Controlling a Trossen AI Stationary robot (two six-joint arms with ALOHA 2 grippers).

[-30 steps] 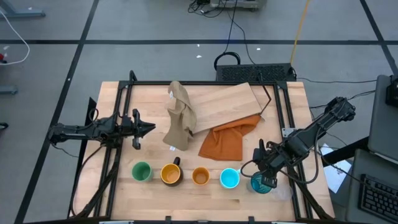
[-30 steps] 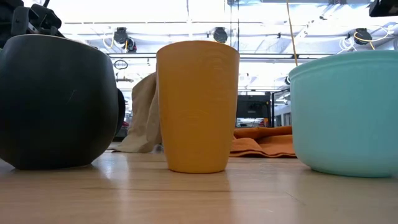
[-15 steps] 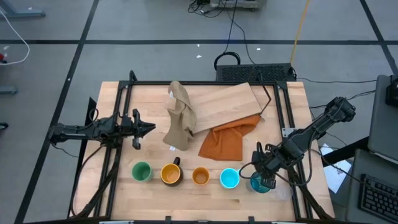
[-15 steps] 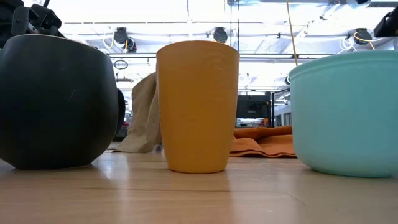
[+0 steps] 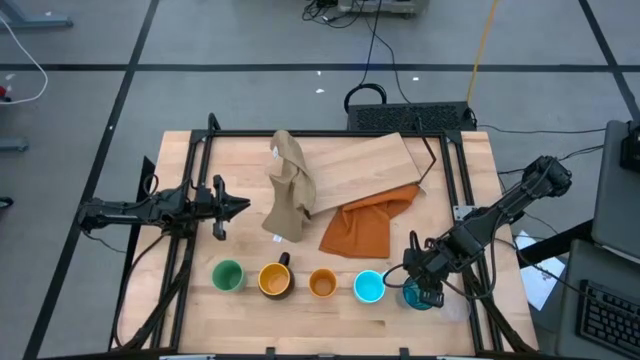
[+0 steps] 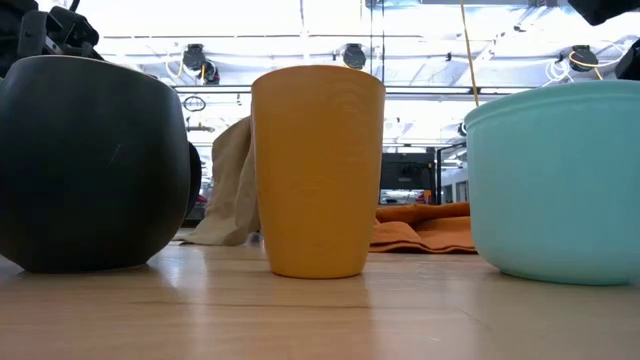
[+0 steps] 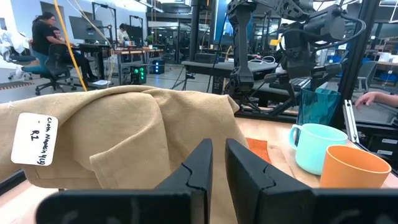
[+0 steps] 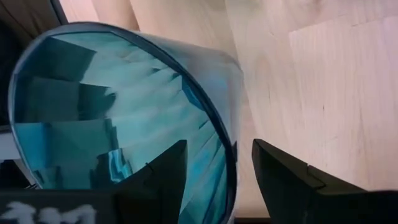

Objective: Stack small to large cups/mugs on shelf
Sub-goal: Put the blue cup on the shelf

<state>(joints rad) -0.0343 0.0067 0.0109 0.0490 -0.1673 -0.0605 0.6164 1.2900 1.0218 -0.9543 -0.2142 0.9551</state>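
Now my right tool (image 5: pixel 424 287), having crept lower over the last second, straddled the rim of the tall teal glass tumbler (image 5: pixel 420 295) at lower right of the bench (image 5: pixel 450 160), fingers spread, one inside; closing comes next. My left tool (image 5: pixel 240 207) was closed, idle at left.

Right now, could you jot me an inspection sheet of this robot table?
Surface: wooden tabletop.
Job's things: green cup, yellow mug, orange cup, cyan mug, teal tumbler in a front row; shelf behind.
Clutter: tan cloth, orange cloth.
Grippers: right gripper open, one finger inside the tumbler's rim; left gripper waiting, nearly closed.
Cables: black cable on floor.
Surroundings: people at desks.
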